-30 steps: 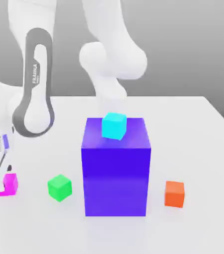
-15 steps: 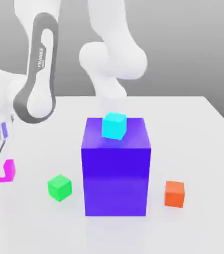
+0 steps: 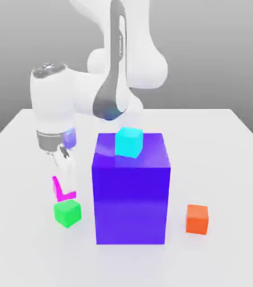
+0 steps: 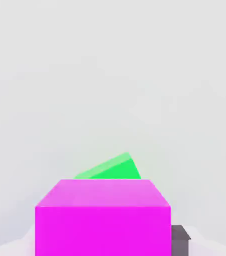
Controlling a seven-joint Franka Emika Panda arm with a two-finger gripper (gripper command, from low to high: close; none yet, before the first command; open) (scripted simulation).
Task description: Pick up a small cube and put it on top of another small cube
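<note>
Change since the earlier frames: arm swung from the exterior view's left edge toward centre; magenta cube (image 3: 63,189) carried with it, lifted off the tabletop (image 3: 229,168) to a spot just above the green cube (image 3: 67,212).

Item 1. Gripper (image 3: 64,178): points down, fingers (image 3: 65,161) clenched on the magenta cube. In the hand view the magenta cube (image 4: 102,217) sits at the fingertips, with one dark fingertip pad (image 4: 180,239) against its side.

Item 2. Magenta cube: small, plain, airborne, directly over the green cube; whether the two touch cannot be told.

Item 3. Green cube: small, resting on the tabletop, just beside the blue-violet block (image 3: 131,190) on the exterior view's left. In the hand view the green cube (image 4: 112,168) shows past the magenta one.

Item 4. Blue-violet block: large, upright, mid-tabletop.

Item 5. Cyan cube (image 3: 129,142): small, on top of the block, near its middle.

Item 6. Orange cube (image 3: 197,218): small, on the tabletop, near the block on the exterior view's right.
</note>
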